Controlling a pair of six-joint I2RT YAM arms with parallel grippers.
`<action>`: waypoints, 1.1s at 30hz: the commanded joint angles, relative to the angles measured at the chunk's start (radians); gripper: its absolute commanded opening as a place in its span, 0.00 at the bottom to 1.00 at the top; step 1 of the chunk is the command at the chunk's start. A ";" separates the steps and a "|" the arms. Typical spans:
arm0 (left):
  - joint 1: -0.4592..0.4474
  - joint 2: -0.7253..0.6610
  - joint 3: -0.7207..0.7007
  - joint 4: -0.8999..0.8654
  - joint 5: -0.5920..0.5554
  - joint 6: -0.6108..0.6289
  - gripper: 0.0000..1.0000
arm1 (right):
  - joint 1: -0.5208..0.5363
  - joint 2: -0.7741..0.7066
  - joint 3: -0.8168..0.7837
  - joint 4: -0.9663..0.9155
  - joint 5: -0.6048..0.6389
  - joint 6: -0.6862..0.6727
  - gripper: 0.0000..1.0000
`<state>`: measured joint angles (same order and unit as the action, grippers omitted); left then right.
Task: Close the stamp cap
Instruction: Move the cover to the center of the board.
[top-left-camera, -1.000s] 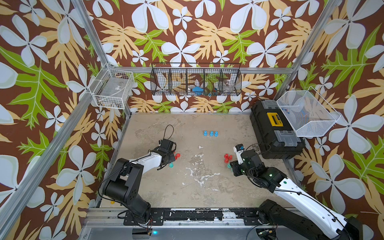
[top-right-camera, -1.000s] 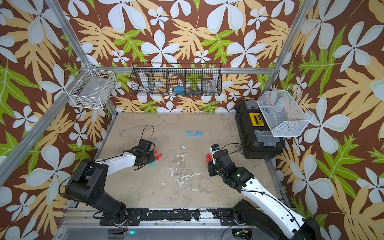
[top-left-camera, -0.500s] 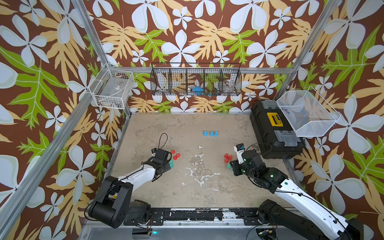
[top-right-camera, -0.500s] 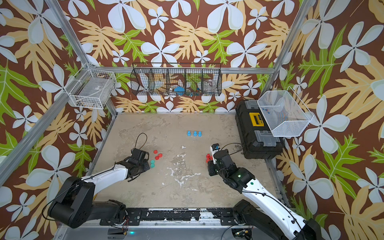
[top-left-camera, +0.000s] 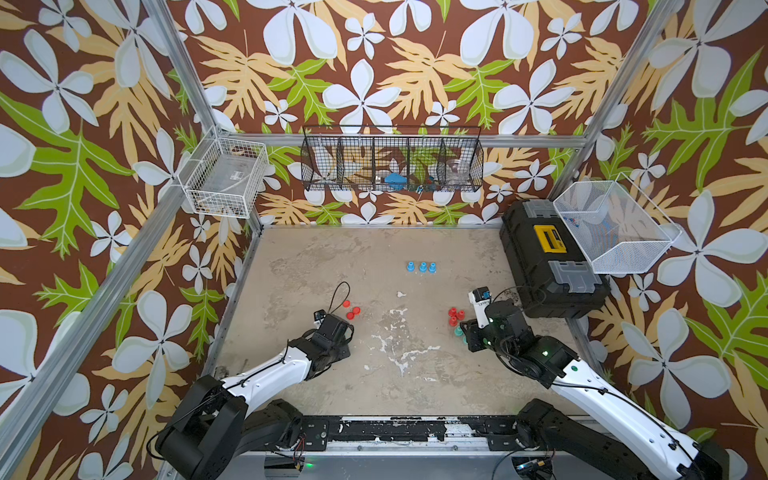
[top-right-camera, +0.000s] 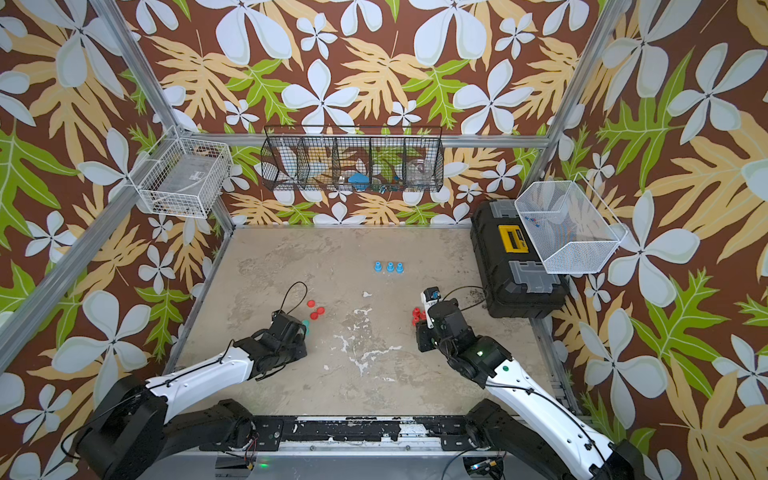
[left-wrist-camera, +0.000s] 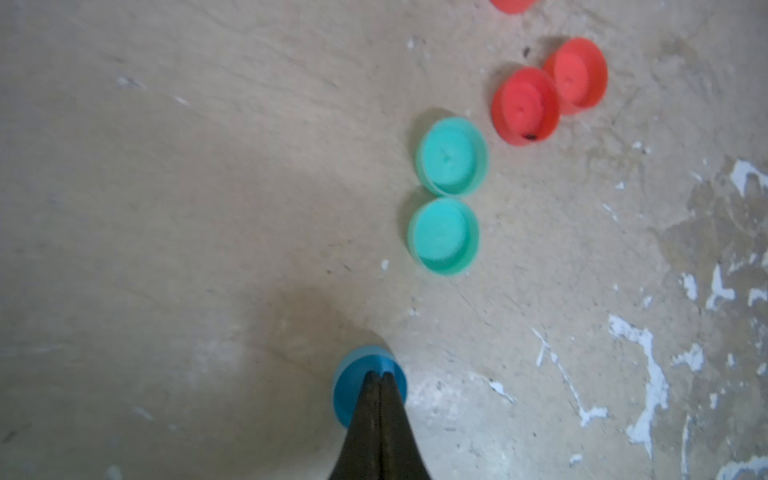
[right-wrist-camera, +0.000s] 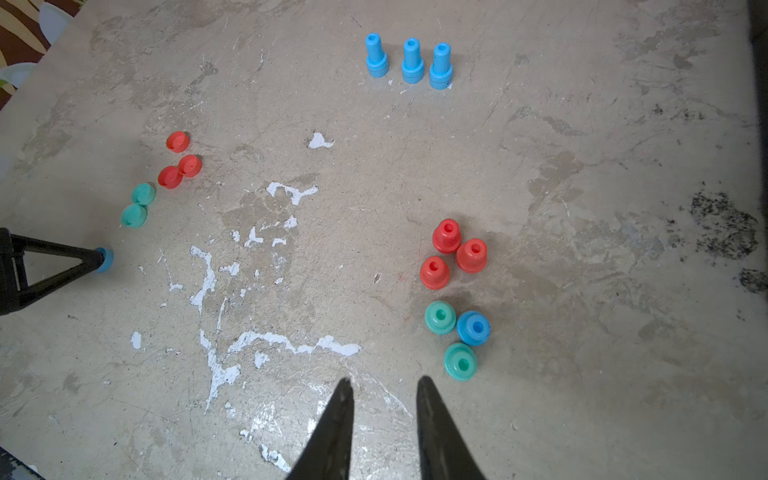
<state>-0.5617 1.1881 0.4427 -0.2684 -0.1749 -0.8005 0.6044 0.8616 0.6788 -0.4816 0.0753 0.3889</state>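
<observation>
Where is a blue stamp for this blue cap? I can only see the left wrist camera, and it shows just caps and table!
Observer: A lone blue stamp stands upright near the tips of the right pincer, clustered with two teal stamps.
Operator: Is that pincer holding anything?
Observer: No, it is open and empty.
Operator: Any more blue ones?
Observer: Yes, three blue stamps stand in a row farther back on the table.
</observation>
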 joint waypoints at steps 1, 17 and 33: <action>-0.047 0.017 0.015 -0.017 -0.009 -0.047 0.01 | 0.001 -0.002 0.000 0.004 0.000 0.010 0.28; -0.251 0.311 0.198 0.090 -0.013 -0.072 0.01 | 0.002 0.000 0.001 -0.003 0.006 0.010 0.28; -0.285 0.598 0.481 0.102 0.027 0.026 0.01 | 0.001 0.022 0.003 -0.005 0.017 0.010 0.28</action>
<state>-0.8421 1.7599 0.9051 -0.0807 -0.1936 -0.8074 0.6044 0.8803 0.6788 -0.4831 0.0795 0.3897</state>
